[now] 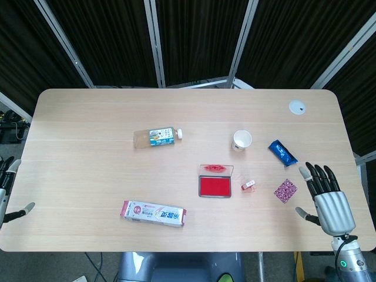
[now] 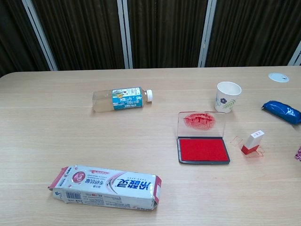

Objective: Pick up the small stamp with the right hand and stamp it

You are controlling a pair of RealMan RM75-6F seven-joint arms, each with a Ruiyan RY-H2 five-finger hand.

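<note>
The small stamp (image 1: pixel 249 185) (image 2: pixel 252 141), white with a red base, lies on the table just right of the open red ink pad (image 1: pixel 214 187) (image 2: pixel 203 149). The pad's clear lid (image 2: pixel 201 123) stands up behind it. My right hand (image 1: pixel 326 200) hovers open near the table's right front edge, well to the right of the stamp, fingers spread and empty. Only a sliver of my left hand (image 1: pixel 10 188) shows at the far left edge, its fingers apart and holding nothing. Neither hand appears in the chest view.
A paper cup (image 1: pixel 241 140) (image 2: pixel 228 96) stands behind the pad. A blue packet (image 1: pixel 282 153) (image 2: pixel 282 111) and a patterned square (image 1: pixel 285 191) lie between stamp and right hand. A plastic bottle (image 1: pixel 157 137) (image 2: pixel 122 99) lies mid-table, a long carton (image 1: pixel 153 213) (image 2: pixel 107 187) at the front left.
</note>
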